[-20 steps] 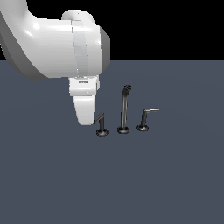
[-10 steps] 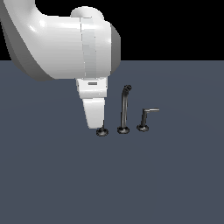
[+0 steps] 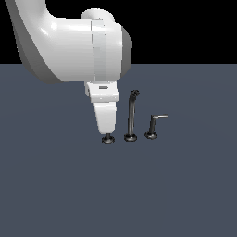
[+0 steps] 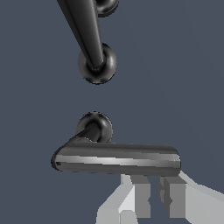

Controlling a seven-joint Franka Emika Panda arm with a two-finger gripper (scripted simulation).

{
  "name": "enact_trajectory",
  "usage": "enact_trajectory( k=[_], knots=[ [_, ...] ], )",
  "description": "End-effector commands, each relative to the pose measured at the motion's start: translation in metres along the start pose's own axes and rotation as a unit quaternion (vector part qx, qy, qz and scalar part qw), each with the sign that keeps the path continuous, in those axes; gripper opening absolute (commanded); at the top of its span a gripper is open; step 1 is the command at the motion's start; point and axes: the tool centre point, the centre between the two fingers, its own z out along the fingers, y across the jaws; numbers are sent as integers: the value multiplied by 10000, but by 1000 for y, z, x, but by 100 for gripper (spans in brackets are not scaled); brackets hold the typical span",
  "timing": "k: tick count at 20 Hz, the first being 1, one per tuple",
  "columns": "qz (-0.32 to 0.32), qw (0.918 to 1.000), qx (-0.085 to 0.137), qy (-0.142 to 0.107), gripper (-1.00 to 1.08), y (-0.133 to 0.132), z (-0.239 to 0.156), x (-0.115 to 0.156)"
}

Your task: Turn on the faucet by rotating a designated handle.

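Dark glossy metal faucet (image 3: 131, 118), handle (image 4: 118, 158) lever with brushed bright sheen, smooth glossy white plastic-looking arm (image 3: 69, 46), matt white and grey gripper (image 4: 153, 197) fingers, flat matt slate-blue table (image 3: 185, 185)

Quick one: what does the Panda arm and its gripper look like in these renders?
Glossy white rounded arm with grey shaded bands and a grey end cap; no cables visible. White tapered gripper with a small dark slot marking; the wrist view shows blocky light-grey fingers.

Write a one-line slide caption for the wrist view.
Wrist view: the end effector sits just behind the handle lever, with the spout rising beyond it.
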Motion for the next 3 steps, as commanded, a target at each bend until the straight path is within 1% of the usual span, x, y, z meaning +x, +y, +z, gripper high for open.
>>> enact_trajectory(
  k=[1,2,3],
  knots=[
    [350,9994,2,60,-100,2,-1,51],
    [366,9993,0,62,-100,2,-1,57],
    [366,9993,0,62,-100,2,-1,57]
  ],
)
